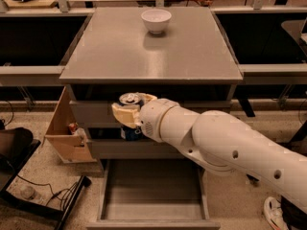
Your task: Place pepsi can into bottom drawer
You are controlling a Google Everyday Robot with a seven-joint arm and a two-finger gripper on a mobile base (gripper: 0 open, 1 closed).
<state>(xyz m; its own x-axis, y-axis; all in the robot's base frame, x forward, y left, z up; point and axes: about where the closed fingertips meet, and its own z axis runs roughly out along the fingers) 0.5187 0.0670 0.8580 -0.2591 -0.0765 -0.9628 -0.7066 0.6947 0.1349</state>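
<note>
The pepsi can [130, 99] hangs upright in the air in front of the grey cabinet [79, 87], level with the fronts of the two closed upper drawers [95, 114], its silver top just under the cabinet's top edge and its dark-blue base showing below the grip. The claw [134, 107] is clamped on the can, tan fingers [123, 115] wrapped around its middle so that most of the label is hidden. Behind the claw a thick white arm [230, 150] runs down and off toward the lower right corner. Below the can, and somewhat nearer the camera, the bottom drawer [152, 190] stands pulled out, a shallow grey tray with a bare flat floor; the can is above it and not touching it. On the cabinet's top surface [153, 51] a white bowl [156, 20] sits near the far edge, well apart from the can. Just beside the cabinet on its left, a wooden box [64, 131] rests on the floor, and dark cables [43, 193] trail nearby. A white shoe [274, 213] shows at the lower right.
</note>
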